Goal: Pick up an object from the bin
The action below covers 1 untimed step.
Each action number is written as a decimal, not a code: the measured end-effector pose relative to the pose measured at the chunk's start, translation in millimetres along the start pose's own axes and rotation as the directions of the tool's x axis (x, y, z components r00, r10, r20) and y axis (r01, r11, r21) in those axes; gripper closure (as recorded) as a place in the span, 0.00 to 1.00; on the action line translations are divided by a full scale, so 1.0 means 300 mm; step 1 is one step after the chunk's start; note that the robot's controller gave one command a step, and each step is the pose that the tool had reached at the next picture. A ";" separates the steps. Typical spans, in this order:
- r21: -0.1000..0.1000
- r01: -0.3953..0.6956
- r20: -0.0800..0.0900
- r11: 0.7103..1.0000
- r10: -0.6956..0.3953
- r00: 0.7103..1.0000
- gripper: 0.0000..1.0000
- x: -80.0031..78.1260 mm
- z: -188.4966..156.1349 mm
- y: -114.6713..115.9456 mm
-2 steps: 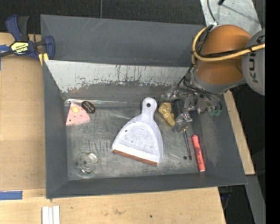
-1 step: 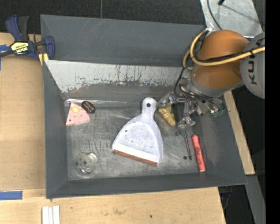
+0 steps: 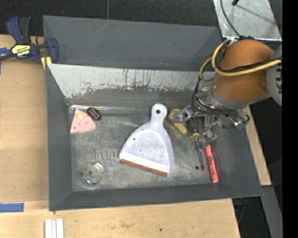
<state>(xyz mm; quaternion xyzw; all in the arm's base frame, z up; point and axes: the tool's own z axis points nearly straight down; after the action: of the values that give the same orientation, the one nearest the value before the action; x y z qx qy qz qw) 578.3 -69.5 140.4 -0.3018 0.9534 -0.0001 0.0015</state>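
The fingers (image 3: 204, 135) hang low in the right part of the bin (image 3: 59, 133). They are a tangle of metal links under the arm's orange cover (image 3: 238, 76), and I cannot tell whether they are apart or together. Their tips sit over the upper ends of two thin things lying side by side on the bin floor: a red marker (image 3: 211, 165) and, just left of it, a black pen (image 3: 200, 158). Both run from under the fingers toward the near wall, the marker reaching further. I cannot say whether the tips touch either one; the marker's top end seems to start right beneath them. Just left of the fingers, toward the far wall, lies a small tan lump (image 3: 179, 123), partly hidden by the metal links, and I cannot make out what it is.

Further left, in the middle of the floor, lies a white dustpan (image 3: 148, 148). Its handle points to the far wall and its wide edge, with a brown strip, faces the near wall. The handle end is near the tan lump and apart from the fingers. Well away on the left, a pink wedge (image 3: 81, 123) lies by the far-left corner, with a small black oval (image 3: 93, 114) at its upper right, touching or just beside it. A clear glass (image 3: 92, 173) stands in the near-left corner, apart from the rest.
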 end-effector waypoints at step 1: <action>0.001 -0.271 0.001 0.963 0.271 0.963 0.00 -0.011 -0.015 -0.007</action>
<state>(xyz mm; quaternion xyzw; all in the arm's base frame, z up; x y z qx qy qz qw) 582.0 -69.4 144.8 -0.1687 0.9857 -0.0004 0.0022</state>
